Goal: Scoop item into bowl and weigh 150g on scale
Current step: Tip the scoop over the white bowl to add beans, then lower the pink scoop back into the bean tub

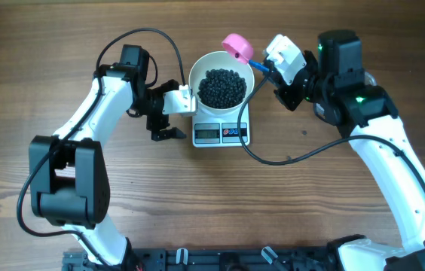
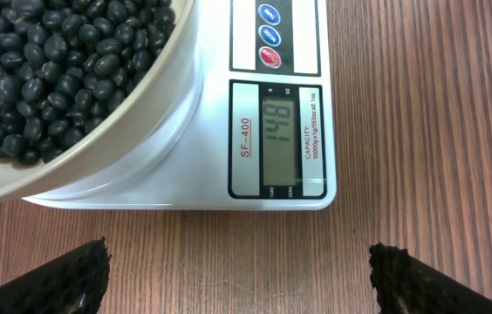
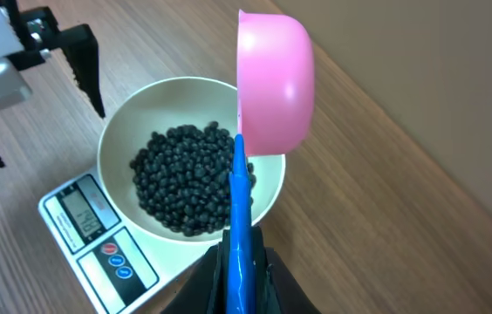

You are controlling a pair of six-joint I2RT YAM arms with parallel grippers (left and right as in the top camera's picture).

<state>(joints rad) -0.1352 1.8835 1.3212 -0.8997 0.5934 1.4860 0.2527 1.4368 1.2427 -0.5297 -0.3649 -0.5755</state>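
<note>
The white bowl (image 1: pixel 197 74) stands on the scale (image 1: pixel 222 134) with a dark pile of the item (image 1: pixel 222 88) inside. In the left wrist view the scale's display (image 2: pixel 283 139) appears to read 148, with the bowl (image 2: pixel 154 105) and the item (image 2: pixel 54 70) beside it. My right gripper (image 1: pixel 275 73) (image 3: pixel 242 262) is shut on the blue handle (image 3: pixel 239 205) of a pink scoop (image 3: pixel 272 83). The scoop is turned on its side over the bowl's far right rim (image 3: pixel 268 187). My left gripper (image 1: pixel 170 110) (image 2: pixel 239 279) is open above bare wood just left of the scale.
A black cable (image 1: pixel 288 159) curls over the table right of the scale. The left arm's white links (image 1: pixel 99 105) lie to the left, and the right arm (image 1: pixel 393 158) runs down the right side. A black rail (image 1: pixel 220 260) lines the near edge.
</note>
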